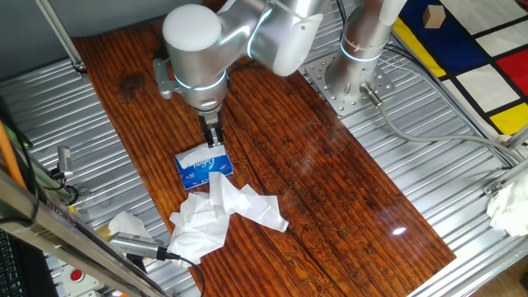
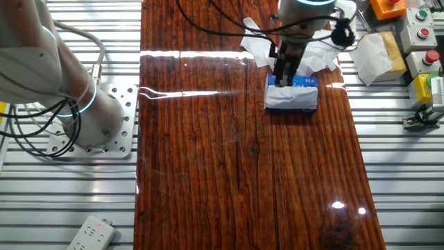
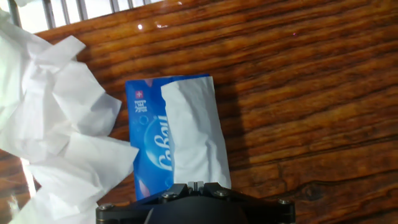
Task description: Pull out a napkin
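The tool [image 1: 214,140] stands directly over the near end of the blue pack [image 3: 148,146] on the counter [image 2: 229,173], beside a loose heap of tissue sheets [image 1: 219,216]. The napkin [image 3: 196,140] protrudes from the pack's opening, not yet drawn free. Whether the jaws have closed on it cannot be told; extraction apparently remains.

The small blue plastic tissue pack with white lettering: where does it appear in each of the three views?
One fixed view: small blue plastic tissue pack left of centre, under the gripper.
The other fixed view: upper right, beneath the gripper.
Hand view: centre-left.
Shared landmark: pile of crumpled white tissue sheets beside the pack.
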Tool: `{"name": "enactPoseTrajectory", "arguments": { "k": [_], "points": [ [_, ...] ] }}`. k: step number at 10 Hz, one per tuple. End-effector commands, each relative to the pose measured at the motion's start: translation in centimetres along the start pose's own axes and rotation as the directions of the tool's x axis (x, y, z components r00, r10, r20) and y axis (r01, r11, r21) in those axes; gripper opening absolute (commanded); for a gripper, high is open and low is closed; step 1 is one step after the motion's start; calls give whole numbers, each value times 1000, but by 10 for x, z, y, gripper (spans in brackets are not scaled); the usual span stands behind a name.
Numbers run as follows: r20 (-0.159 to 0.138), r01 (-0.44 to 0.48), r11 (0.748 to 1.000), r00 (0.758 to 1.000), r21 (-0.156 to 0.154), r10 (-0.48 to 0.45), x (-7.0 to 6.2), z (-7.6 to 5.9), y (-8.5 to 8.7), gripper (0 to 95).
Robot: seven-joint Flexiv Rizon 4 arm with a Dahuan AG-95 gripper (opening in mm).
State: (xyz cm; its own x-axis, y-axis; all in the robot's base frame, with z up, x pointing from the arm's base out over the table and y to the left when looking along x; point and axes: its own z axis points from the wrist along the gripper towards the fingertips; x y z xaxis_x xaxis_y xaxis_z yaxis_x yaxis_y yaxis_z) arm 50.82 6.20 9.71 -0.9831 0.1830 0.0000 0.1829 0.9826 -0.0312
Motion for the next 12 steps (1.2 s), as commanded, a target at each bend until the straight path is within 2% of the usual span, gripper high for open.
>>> {"name": "enactPoseTrajectory", "arguments": {
  "k": [1, 2, 4, 5, 7, 9, 12],
  "points": [
    [-1, 1, 1000, 1000, 0, -1, 0, 0, 1, 0],
    [22, 2, 1000, 1000, -5, -2, 0, 0, 1, 0],
    [50, -10, 1000, 999, -10, 10, 0, 0, 1, 0],
    [54, -13, 1000, 998, -10, 13, 0, 0, 1, 0],
    [53, -12, 1000, 999, -4, 12, 0, 0, 1, 0],
    [39, 5, 1000, 999, 27, -7, 0, 0, 1, 0],
    [33, 45, 998, 998, 43, -46, 0, 0, 1, 0]
  ]
}}
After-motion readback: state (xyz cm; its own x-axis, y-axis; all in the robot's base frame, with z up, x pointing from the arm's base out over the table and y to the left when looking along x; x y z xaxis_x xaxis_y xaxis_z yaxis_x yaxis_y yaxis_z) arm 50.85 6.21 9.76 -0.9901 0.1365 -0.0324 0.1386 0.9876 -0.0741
